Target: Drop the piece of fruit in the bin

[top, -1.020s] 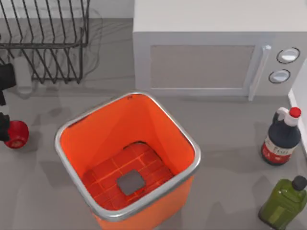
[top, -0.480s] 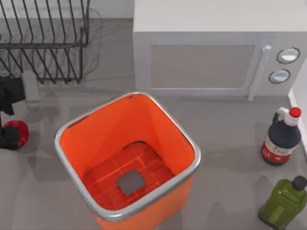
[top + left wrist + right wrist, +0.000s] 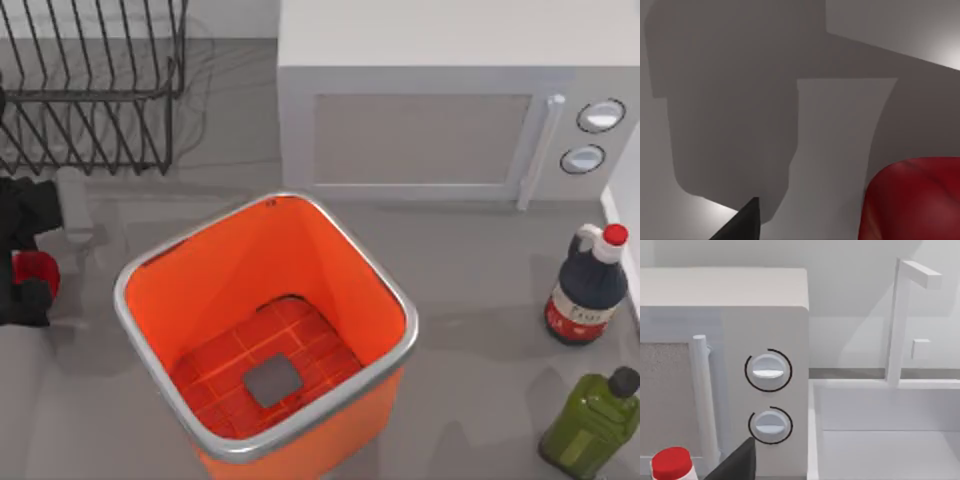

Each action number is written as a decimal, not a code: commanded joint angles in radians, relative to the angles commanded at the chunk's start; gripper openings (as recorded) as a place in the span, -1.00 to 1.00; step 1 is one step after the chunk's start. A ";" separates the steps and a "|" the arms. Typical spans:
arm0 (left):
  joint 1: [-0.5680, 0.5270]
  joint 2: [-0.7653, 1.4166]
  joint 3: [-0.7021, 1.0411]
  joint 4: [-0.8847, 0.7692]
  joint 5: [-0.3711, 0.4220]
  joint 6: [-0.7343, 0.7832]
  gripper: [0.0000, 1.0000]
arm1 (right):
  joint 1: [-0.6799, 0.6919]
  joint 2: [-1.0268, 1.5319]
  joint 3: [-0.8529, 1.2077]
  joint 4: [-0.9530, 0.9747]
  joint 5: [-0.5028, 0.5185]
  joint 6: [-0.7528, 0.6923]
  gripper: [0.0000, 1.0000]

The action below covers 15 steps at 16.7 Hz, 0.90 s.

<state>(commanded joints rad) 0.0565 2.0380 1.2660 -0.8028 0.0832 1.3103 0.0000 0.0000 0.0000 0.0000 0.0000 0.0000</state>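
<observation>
Red piece of fruit between open left gripper fingers, table's left edge | orange bin beside, centre | right gripper: fingers' state untellable

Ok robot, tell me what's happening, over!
Left gripper around the piece of fruit, table's left edge. Bin beside it, open. Nothing between.

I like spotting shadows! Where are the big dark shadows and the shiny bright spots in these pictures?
In the left wrist view, big blocky grey shadows lie on the table beside the red fruit, with bright patches at the edges. In the top view, the bin has a shiny silver rim and soft shadows around it.
</observation>
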 joint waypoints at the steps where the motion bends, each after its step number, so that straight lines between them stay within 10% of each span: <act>1: 0.000 0.000 0.000 0.000 0.000 0.000 0.70 | 0.000 0.000 0.000 0.000 0.000 0.000 1.00; 12: 0.000 0.000 0.000 0.000 0.000 0.000 -0.96 | 0.000 0.000 0.000 0.000 0.000 0.000 1.00; 15: 0.000 0.000 0.000 0.000 0.000 0.000 -1.00 | 0.000 0.000 0.000 0.000 0.000 0.000 1.00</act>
<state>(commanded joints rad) 0.0565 2.0380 1.2660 -0.8028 0.0832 1.3103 0.0000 0.0000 0.0000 0.0000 0.0000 0.0000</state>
